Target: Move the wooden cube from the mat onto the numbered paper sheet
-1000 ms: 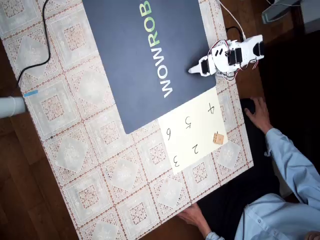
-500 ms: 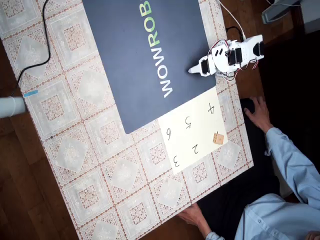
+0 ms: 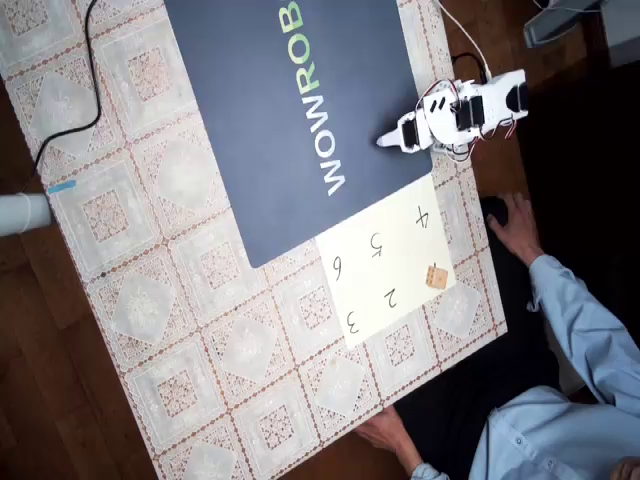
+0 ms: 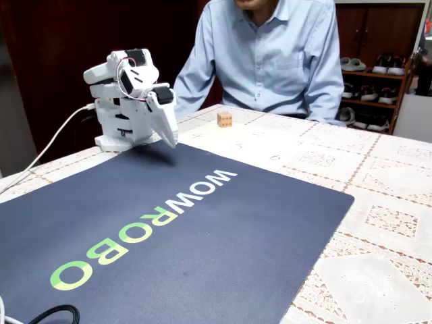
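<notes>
Lace-patterned tablecloth (image 3: 200, 330) covers the tabletop; navy mat (image 3: 270, 120) abuts the numbered paper sheet (image 3: 385, 265). Wooden cube (image 3: 436, 276) rests on the sheet's edge near a seated person (image 4: 270, 54). End effector (image 4: 169, 138) folded over the mat, fingers pressed together, empty.

mat (image 3: 290, 120): dark navy, white and green lettering
tablecloth (image 3: 180, 330): beige lace
paper sheet (image 3: 385, 275): pale cream, dark numerals
wooden cube (image 3: 436, 277): tan, dark dots
arm (image 4: 128, 101): white

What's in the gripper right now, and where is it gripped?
Nothing is held. The gripper hangs over the mat with nothing between its fingers; the wooden cube sits free on the numbered paper sheet.
</notes>
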